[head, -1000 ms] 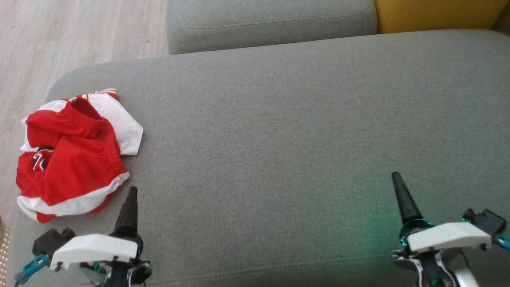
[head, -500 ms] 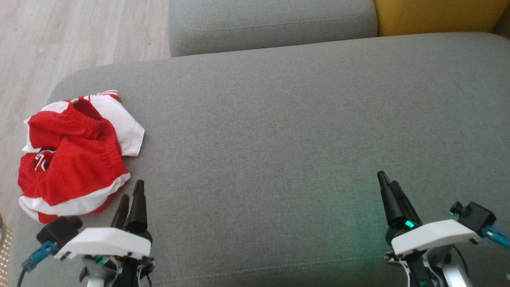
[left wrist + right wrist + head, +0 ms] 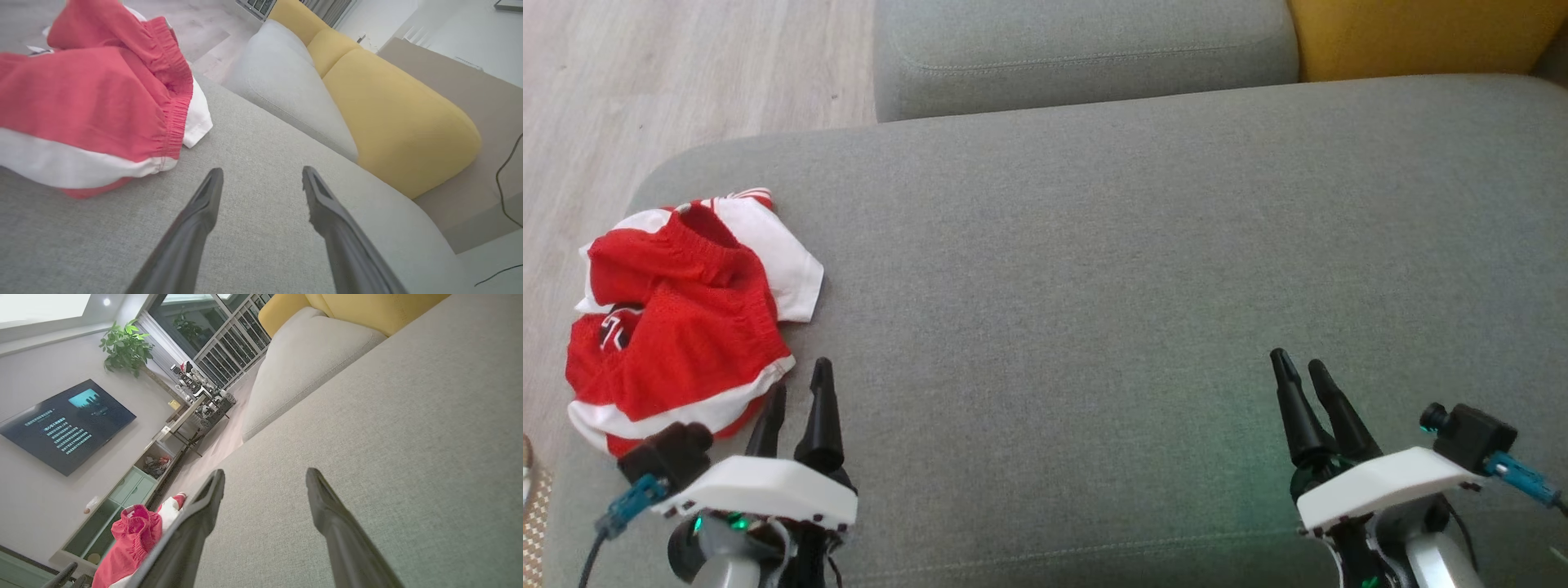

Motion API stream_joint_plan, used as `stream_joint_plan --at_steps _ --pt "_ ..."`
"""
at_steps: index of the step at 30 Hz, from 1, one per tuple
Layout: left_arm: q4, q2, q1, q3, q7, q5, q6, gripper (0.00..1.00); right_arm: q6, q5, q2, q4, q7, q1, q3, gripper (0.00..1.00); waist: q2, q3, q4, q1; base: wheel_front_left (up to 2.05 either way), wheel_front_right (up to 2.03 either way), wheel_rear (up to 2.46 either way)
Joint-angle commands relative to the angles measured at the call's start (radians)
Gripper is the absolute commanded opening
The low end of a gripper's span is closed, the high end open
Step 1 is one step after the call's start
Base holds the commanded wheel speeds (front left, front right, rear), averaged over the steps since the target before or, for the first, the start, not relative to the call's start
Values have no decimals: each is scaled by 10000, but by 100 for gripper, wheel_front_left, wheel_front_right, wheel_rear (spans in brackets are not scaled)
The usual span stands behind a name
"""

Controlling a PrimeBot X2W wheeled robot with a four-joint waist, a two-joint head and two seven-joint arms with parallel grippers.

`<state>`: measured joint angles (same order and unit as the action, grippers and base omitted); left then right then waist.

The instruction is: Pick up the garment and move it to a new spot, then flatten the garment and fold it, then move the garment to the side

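The garment (image 3: 678, 327) is a crumpled red piece with white trim, lying at the left end of the grey sofa seat (image 3: 1094, 269). In the left wrist view the garment (image 3: 90, 106) fills the upper left, just ahead and left of my fingers. My left gripper (image 3: 800, 388) hovers open right beside the garment's near edge, nothing between its fingers (image 3: 204, 204). My right gripper (image 3: 1298, 369) stands open over bare seat at the lower right, far from the garment. The right wrist view catches the garment (image 3: 130, 535) at its lower left, past one finger (image 3: 204, 506).
A grey back cushion (image 3: 1086, 49) and a yellow cushion (image 3: 1413, 33) line the seat's far side. Wooden floor (image 3: 645, 73) lies beyond the seat's left end. A TV (image 3: 65, 424), a plant (image 3: 126, 347) and a low cabinet (image 3: 122, 494) stand across the room.
Both grippers have turned about their wrists, so each now shows two spread fingers. The left one edged right and up, the right one left. The head view shifted slightly; the garment lies unmoved.
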<state>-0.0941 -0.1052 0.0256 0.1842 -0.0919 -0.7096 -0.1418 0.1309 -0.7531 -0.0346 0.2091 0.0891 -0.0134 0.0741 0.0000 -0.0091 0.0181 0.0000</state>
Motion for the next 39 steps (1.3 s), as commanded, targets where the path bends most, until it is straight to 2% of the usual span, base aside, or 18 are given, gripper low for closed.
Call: stream_joint_plan --at_steps 1,6,29,39 --pt "477 -208 -547 -114 -131 329 -89 100 -1 309 -96 -423 145 -600 192 100 0 -9 13 0 0 0 0" --pt "616 -315 -534 121 -276 807 -306 100 -1 888 -102 -401 292 -640 284 100 0 -56 63 0 0 0 0" --pt "711 -509 -544 506 -919 3411 -753 100 -1 3356 -126 81 941 -864 533 100 0 -32 211 0 0 0 0" --pt "809 -276 -444 347 -1211 4381 -881 100 -1 4409 -137 79 1236 -936 467 100 0 36 262 0 0 0 0"
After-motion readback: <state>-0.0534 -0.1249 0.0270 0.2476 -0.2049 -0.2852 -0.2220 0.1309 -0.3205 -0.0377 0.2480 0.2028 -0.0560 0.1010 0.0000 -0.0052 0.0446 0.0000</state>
